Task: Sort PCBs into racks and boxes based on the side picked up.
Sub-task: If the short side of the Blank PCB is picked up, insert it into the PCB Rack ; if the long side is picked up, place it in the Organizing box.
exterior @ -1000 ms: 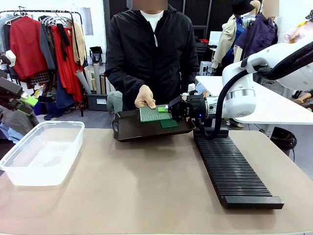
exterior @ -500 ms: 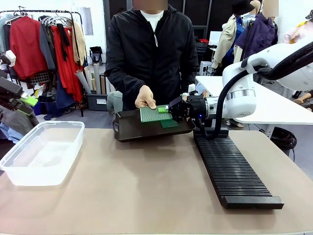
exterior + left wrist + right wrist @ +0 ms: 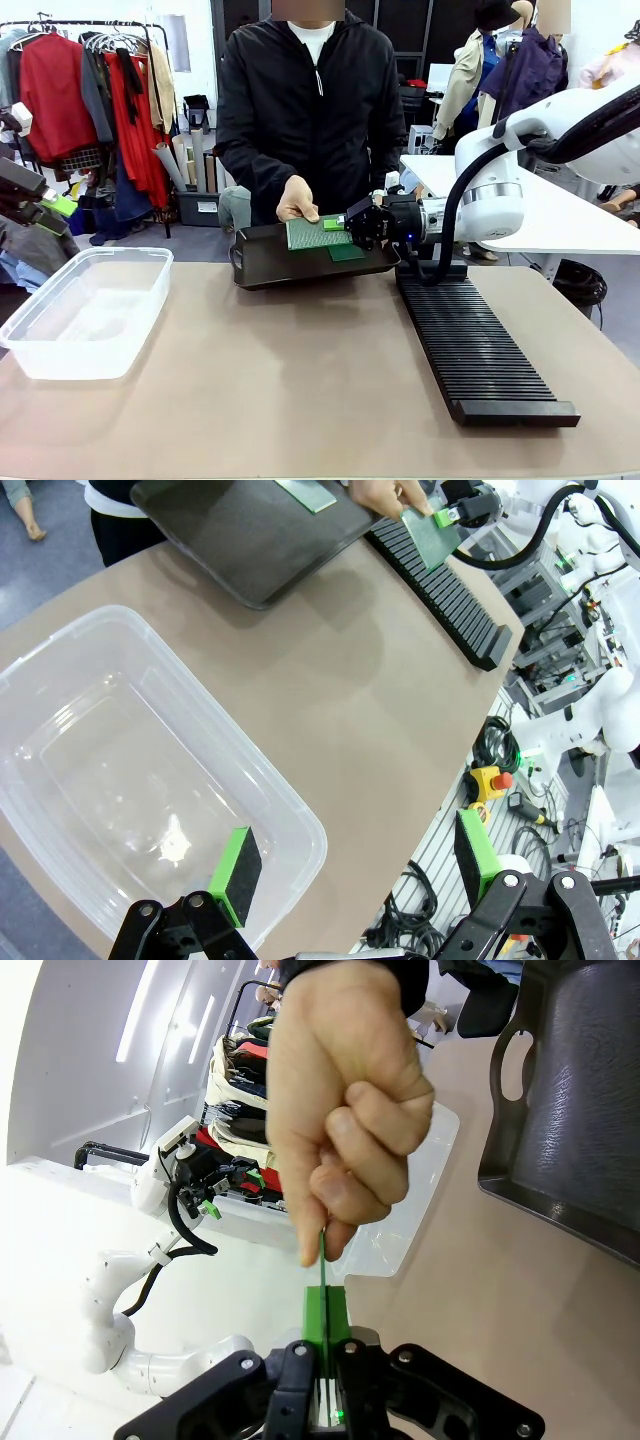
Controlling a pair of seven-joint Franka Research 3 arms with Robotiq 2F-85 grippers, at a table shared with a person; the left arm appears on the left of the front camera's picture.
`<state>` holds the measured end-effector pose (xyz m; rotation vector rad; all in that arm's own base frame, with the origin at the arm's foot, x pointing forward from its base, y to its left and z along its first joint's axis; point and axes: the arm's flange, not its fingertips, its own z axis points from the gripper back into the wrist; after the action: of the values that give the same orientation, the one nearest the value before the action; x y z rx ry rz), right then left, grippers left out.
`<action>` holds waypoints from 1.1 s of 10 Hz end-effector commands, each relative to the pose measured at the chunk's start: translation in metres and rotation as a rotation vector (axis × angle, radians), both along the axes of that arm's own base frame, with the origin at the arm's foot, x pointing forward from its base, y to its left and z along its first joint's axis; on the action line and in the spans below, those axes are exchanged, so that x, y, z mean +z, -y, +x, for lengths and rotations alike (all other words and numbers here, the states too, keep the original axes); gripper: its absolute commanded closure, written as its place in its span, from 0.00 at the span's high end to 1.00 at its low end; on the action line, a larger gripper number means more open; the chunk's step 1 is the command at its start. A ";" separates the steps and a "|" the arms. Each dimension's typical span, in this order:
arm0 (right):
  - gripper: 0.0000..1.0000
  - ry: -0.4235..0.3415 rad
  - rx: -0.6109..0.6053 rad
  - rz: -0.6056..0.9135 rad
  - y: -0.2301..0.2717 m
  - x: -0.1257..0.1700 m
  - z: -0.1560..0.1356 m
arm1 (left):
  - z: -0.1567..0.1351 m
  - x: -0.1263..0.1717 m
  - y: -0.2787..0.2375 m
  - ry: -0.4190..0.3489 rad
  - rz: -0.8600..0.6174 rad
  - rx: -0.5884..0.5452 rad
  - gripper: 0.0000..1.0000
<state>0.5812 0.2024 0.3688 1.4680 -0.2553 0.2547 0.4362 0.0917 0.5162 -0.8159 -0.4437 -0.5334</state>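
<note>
tan table (image 3: 300,380) bears clear tub (image 3: 68,362), black rack; person holds dark tray (image 3: 268,266) above it.

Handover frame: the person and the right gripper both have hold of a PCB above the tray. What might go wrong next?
1. The person's hand and the shut right gripper both hold one PCB. If the arm pulls away before the hand lets go, the board may flex or slip.
2. The grip is on the board's edge only, so it could pivot once the arm carries it alone.
</note>
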 end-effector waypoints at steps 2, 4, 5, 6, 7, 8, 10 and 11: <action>0.00 0.003 0.001 0.002 -0.001 0.002 0.000 | 0.000 0.000 0.000 0.000 -0.006 -0.002 1.00; 0.00 0.003 0.001 0.002 -0.001 0.002 0.000 | 0.000 0.000 0.000 0.000 -0.006 -0.002 1.00; 0.00 0.003 0.001 0.002 -0.001 0.002 0.000 | 0.000 0.000 0.000 0.000 -0.006 -0.002 1.00; 0.00 0.003 0.001 0.002 -0.001 0.002 0.000 | 0.000 0.000 0.000 0.000 -0.006 -0.002 1.00; 0.00 0.003 0.001 0.002 -0.001 0.002 0.000 | 0.000 0.000 0.000 0.000 -0.006 -0.002 1.00; 0.00 0.003 0.001 0.002 -0.001 0.002 0.000 | 0.000 0.000 0.000 0.000 -0.006 -0.002 1.00; 0.00 0.003 0.001 0.002 -0.001 0.002 0.000 | 0.000 0.000 0.000 0.000 -0.006 -0.002 1.00; 0.00 0.003 0.001 0.002 -0.001 0.002 0.000 | 0.000 0.000 0.000 0.000 -0.006 -0.002 1.00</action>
<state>0.5812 0.2024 0.3688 1.4680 -0.2553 0.2547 0.4362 0.0917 0.5162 -0.8159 -0.4437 -0.5334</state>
